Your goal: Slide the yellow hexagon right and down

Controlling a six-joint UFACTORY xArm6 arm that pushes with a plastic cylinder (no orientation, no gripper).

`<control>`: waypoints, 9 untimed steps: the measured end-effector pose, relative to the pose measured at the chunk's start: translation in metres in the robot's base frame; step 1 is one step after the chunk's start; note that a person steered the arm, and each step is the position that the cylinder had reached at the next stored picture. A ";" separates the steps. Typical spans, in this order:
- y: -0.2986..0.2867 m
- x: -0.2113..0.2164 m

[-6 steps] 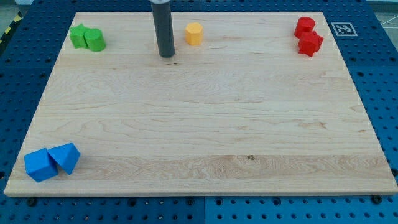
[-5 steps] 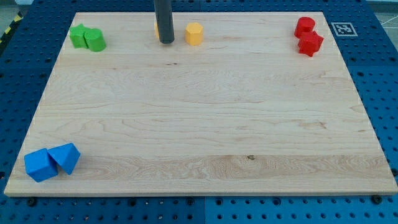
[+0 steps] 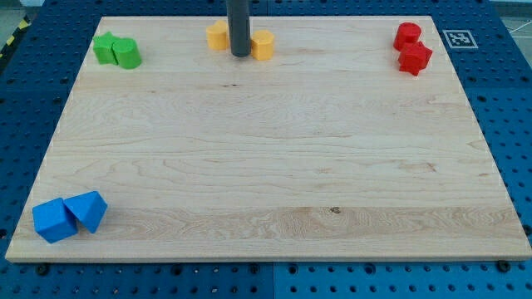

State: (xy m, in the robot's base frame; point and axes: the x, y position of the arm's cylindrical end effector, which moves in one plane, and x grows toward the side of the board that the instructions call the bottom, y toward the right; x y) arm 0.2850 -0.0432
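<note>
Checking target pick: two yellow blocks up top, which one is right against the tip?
The yellow block on the view's right: my tip sits against its left edge. The other yellow block lies apart, up-left of the rod.

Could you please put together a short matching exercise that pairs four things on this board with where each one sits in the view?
Things:
1. green blocks
2. red blocks
3. blue blocks
4. my tip

Places:
A. near the view's bottom left corner of the board
B. near the view's top right corner
C. between two yellow blocks at the view's top edge
D. near the view's top left corner

Pairs: 1-D, 2-B, 3-A, 4-C. My tip stands between the yellow hexagon on the view's right and another yellow block on the view's left.
</note>
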 end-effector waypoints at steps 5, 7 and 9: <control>0.071 0.026; 0.112 0.033; 0.100 0.040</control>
State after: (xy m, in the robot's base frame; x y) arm 0.3250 0.0565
